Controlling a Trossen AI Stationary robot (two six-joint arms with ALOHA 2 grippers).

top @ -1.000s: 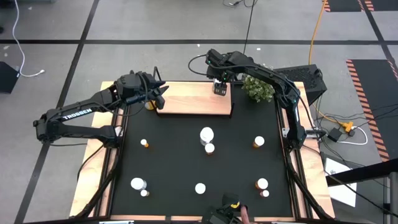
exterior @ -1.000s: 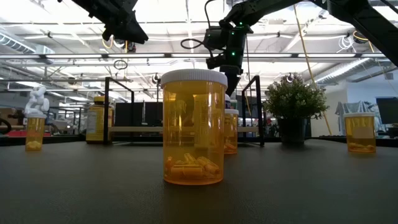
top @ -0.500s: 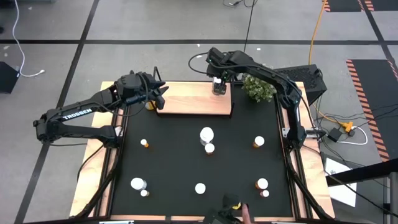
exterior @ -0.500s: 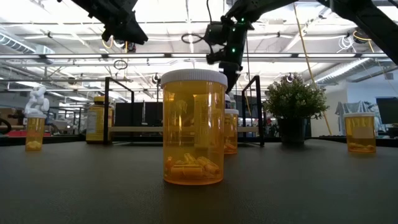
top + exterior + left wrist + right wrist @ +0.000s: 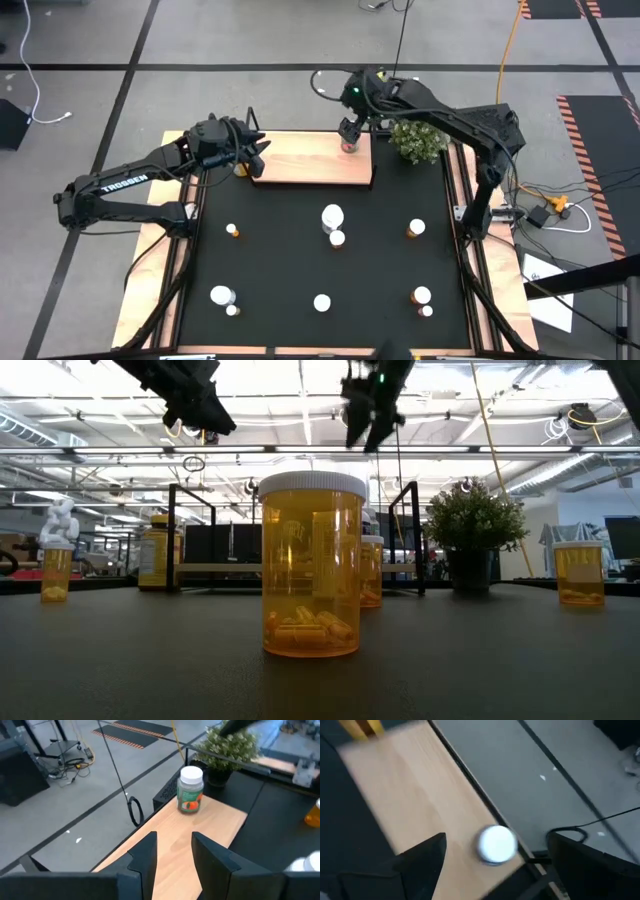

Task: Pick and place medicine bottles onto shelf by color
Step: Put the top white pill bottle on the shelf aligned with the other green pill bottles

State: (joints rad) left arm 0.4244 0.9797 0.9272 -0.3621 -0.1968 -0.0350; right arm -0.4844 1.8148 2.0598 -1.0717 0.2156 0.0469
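Note:
The light-wood shelf [image 5: 300, 165] stands at the mat's far edge. One medicine bottle [image 5: 190, 790], white-capped with a green label and orange contents, stands upright on the shelf's far right corner. My right gripper [image 5: 349, 128] hangs open above it, and the bottle's cap [image 5: 496, 844] shows between the wide-spread fingers, clear of them. At the shelf's left end my left gripper [image 5: 172, 857] hovers with a narrow gap and nothing in it. A yellow-lidded amber jar [image 5: 153, 552] stands by that end. Several more bottles, such as an orange one [image 5: 416, 228] and a white one [image 5: 331, 215], stand on the black mat.
A green potted plant [image 5: 415, 140] stands just right of the shelf's far right corner, close under my right arm. Black posts [image 5: 412, 535] rise at the shelf's corners. A large amber bottle [image 5: 311, 565] stands near the mat's front edge.
My right gripper has risen from around the bottle on the shelf's far right corner, rolling its wrist and drifting a little toward the far edge. The bottle stays standing on the shelf.

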